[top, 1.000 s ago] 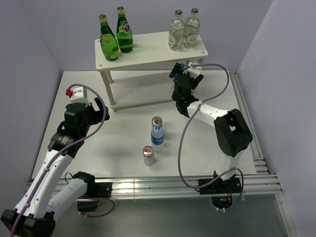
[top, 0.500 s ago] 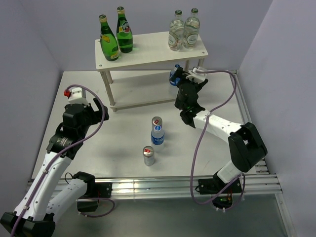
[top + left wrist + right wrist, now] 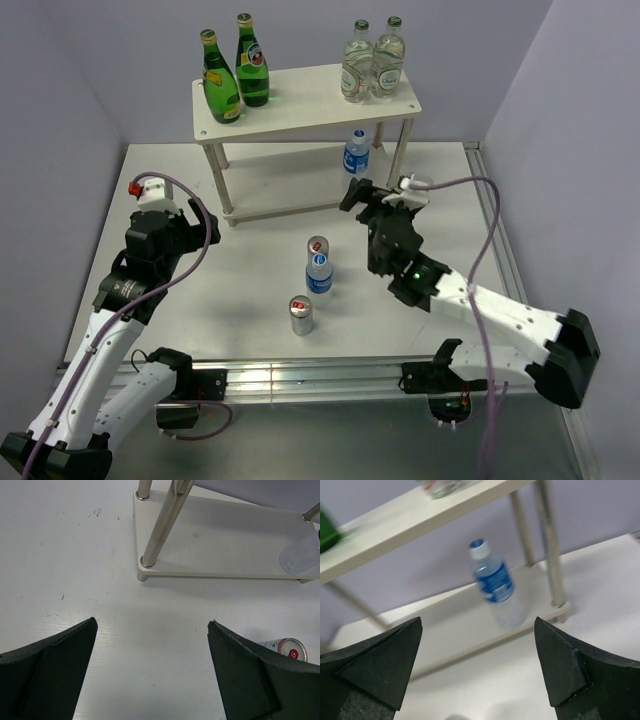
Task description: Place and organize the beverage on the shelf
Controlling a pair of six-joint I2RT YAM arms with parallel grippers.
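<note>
op: status on ur jaws?

me: both spread wide, nothing between em. left gripper (image 3: 152, 621) hangs over the table (image 3: 250, 300) and looks at the near-left corner of the shelf (image 3: 300, 108). right gripper (image 3: 477, 620) sits in front of the shelf's right end, facing the lower tier.

op: ok. where's the bev?

me: split up. green bottles (image 3: 221, 88), both upright, are on the top board at the left end, side by side. shelved water bottle (image 3: 495, 587) stands on the lower tier near the right end, just left of the front right leg. my right wrist cam has it dead ahead, well apart from my fingertips.

op: and the rest?

me: on the table btwn my arms, in a loose row running toward me. far can (image 3: 318, 246) is closest to the shelf. table water bottle (image 3: 319, 273) is right in front of it, upright. can't tell if they touch. near can (image 3: 301, 314) stands a bit apart, toward my bases. left wrist cam catches just one can's top at its lower right edge.

op: anything else up top?

me: clear glass bottles (image 3: 372, 65), 2 w/ green caps, on the top board's right end, close tog.
</note>
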